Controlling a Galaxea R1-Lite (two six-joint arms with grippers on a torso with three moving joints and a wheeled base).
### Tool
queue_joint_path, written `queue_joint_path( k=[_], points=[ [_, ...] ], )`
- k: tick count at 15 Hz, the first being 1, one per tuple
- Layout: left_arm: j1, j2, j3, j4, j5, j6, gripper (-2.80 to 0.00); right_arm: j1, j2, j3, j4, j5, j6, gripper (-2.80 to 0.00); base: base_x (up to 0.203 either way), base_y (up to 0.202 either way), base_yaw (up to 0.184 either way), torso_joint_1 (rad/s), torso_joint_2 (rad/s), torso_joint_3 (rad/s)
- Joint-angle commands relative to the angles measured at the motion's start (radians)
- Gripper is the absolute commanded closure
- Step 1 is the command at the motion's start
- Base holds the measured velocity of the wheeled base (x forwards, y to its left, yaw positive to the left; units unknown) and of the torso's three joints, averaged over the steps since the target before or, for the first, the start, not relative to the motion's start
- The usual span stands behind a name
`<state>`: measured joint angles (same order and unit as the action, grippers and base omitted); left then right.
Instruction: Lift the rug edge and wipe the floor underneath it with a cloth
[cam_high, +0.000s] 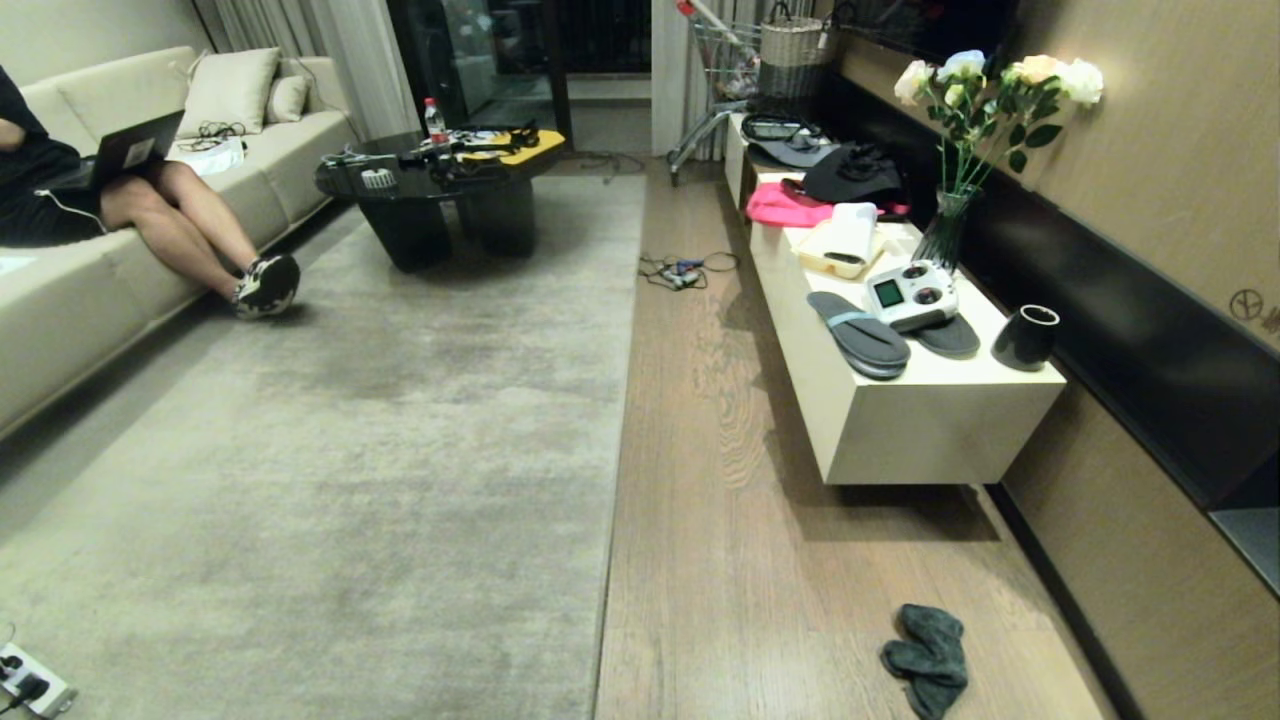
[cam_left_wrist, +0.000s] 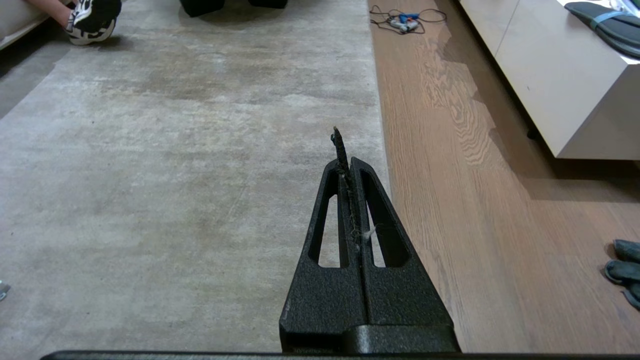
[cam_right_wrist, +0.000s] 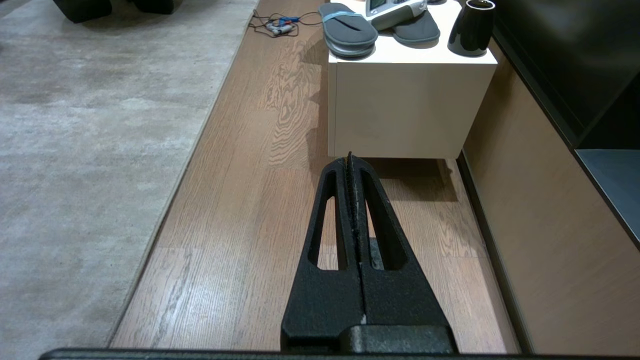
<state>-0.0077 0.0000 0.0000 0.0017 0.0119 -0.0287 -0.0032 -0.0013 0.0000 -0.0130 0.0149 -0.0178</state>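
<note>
Two black grippers, left (cam_left_wrist: 345, 150) and right (cam_right_wrist: 350, 162), both clenched, empty, not in head view. No legible writing anywhere. Light brown wood-grain plank floor (cam_high: 720, 520) with slight sheen, between pale grey-beige mottled short-pile rug (cam_high: 380, 420) and cream low cabinet (cam_high: 900, 420). Straight rug edge (cam_high: 615, 450) flat on floor. Small dark grey-green fuzzy cloth (cam_high: 928, 658) crumpled on planks near cabinet's front end, well apart from rug edge.

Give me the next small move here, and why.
Probably bring the right gripper down toward the cloth, opening its jaws on the way. The cloth lies loose on the floor at the robot's right, the rug edge lies flat, and both grippers, left gripper included, are shut and empty above the floor.
</note>
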Motion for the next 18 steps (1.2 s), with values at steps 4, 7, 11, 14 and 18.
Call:
queue_joint_path(
  k=[4, 7, 11, 14, 18],
  points=[
    [0.0, 0.0, 0.0, 0.0, 0.0, 0.0, 0.0, 0.0, 0.001, 0.0, -0.001, 0.0, -0.001, 0.0, 0.0, 0.0, 0.0, 0.0, 0.0, 0.0],
    [0.0, 0.0, 0.0, 0.0, 0.0, -0.001, 0.0, 0.0, 0.001, 0.0, -0.001, 0.0, -0.001, 0.0, 0.0, 0.0, 0.0, 0.0, 0.0, 0.0],
    [0.0, 0.0, 0.0, 0.0, 0.0, 0.0, 0.0, 0.0, 0.001, 0.0, -0.001, 0.0, -0.001, 0.0, 0.0, 0.0, 0.0, 0.0, 0.0, 0.0],
    [0.0, 0.0, 0.0, 0.0, 0.0, 0.0, 0.0, 0.0, 0.001, 0.0, -0.001, 0.0, -0.001, 0.0, 0.0, 0.0, 0.0, 0.0, 0.0, 0.0],
    [0.0, 0.0, 0.0, 0.0, 0.0, -0.002, 0.0, 0.0, 0.001, 0.0, -0.001, 0.0, -0.005, 0.0, 0.0, 0.0, 0.0, 0.0, 0.0, 0.0]
  ],
)
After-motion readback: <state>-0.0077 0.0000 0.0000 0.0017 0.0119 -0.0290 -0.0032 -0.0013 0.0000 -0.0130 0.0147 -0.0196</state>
